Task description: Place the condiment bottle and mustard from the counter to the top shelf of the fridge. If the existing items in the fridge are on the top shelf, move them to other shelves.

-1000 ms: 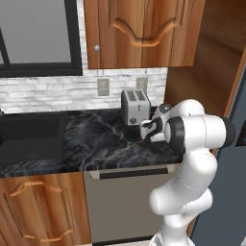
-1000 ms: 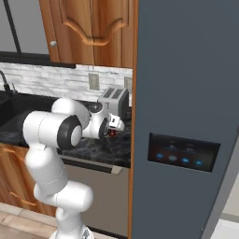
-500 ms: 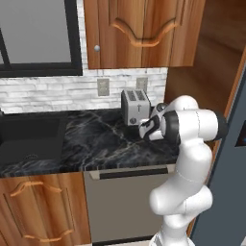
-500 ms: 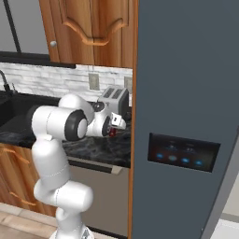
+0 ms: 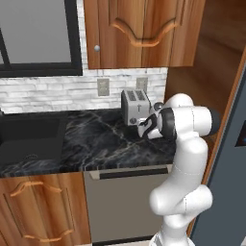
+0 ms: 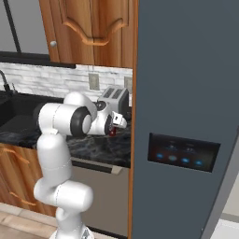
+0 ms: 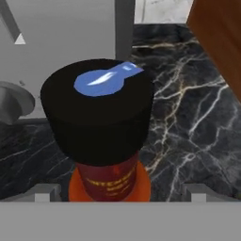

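Gleaming red bottle [image 7: 109,181], black cap [image 7: 96,110]

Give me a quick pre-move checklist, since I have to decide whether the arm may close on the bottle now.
1. Condiment bottle upright on the counter: ok.
2. Bottle centred between the fingertips: ok in the hand view.
3. Tool open, with gaps either side of the bottle: ok.
4. Toaster clear of the closing path: cannot tell; it stands close behind the bottle.
5. Fridge door open for placing: ok, the right-hand one is open.
6. Mustard located: cannot tell.
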Robot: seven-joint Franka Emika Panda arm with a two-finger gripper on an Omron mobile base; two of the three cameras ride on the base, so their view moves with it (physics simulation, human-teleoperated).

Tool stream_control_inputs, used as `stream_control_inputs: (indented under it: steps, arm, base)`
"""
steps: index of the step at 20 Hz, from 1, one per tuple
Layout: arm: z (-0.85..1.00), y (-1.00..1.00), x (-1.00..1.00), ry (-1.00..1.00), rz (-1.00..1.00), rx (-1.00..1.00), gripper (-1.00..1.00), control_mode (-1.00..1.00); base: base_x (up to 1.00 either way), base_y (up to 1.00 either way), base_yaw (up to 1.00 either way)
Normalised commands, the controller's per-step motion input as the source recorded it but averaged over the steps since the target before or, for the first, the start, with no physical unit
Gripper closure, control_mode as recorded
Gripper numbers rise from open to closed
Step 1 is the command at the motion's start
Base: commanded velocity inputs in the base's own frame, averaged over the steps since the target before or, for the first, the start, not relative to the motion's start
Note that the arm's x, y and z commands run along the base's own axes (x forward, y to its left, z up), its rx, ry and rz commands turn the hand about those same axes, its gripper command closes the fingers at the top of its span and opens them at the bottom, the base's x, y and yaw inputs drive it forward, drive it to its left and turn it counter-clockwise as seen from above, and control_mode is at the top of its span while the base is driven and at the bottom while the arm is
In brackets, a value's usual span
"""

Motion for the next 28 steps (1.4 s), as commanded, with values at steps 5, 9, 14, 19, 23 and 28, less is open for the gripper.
stream_control_inputs:
  steps: [5,9,14,19,23,28]
  arm:
    - [-0.01,0.00,0.09,0.00,0.00,0.00,1.00,-1.00]
    - [-0.04,0.00,0.02,0.00,0.00,0.00,1.00,-1.00]
    - [0.00,0.00,0.00,0.00,0.00,0.00,1.00,-1.00]
    - [0.39,0.16,-0.58,-0.09,0.00,0.00,1.00,-1.00]
    - [0.97,0.34,-1.00,-0.15,-0.03,0.00,1.00,-1.00]
    - [1.00,0.40,-1.00,-0.11,-0.04,0.00,1.00,-1.00]
  base:
    - [0.00,0.00,0.00]
    - [0.00,0.00,0.00]
    - [0.00,0.00,0.00]
    - [0.00,0.00,0.00]
    - [0.00,0.00,0.00]
    - [0.00,0.00,0.00]
